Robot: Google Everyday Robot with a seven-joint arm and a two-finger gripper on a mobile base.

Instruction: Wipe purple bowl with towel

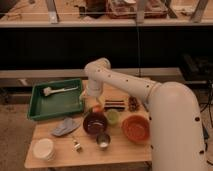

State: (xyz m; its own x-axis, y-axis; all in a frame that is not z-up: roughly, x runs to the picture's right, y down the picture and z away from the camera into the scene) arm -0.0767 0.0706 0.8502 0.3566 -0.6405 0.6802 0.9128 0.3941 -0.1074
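- The one camera looks down at a wooden table (125,154) with lots of things on it.
- The robot's big white arm (130,87) comes in from the right side and bends down over the back of the table.
- The gripper (92,103) hangs at the end of the arm, just behind the purple bowl and next to the right edge of the green tray.
- The pincer is apart.
- The purple bowl (95,123) sits near the middle of the table. It looks dark inside.
- The towel (65,126) is a crumpled blue-grey cloth. It lies flat on the table to the left of the purple bowl, a little apart from it and in front of the tray. The gripper is not touching it.
- A small orange thing (97,109) shows just under the gripper, by the back rim of the purple bowl.
- The green tray (37,107) is at the back left. A white brush (60,91) lies in it.
- A little green cup (113,116) stands just right of the purple bowl.
- An orange bowl (135,128) sits further right, next to the green cup.
- A shiny metal cup (103,141) stands in front of the purple bowl.
- A white bowl (43,148) sits at the front left corner.
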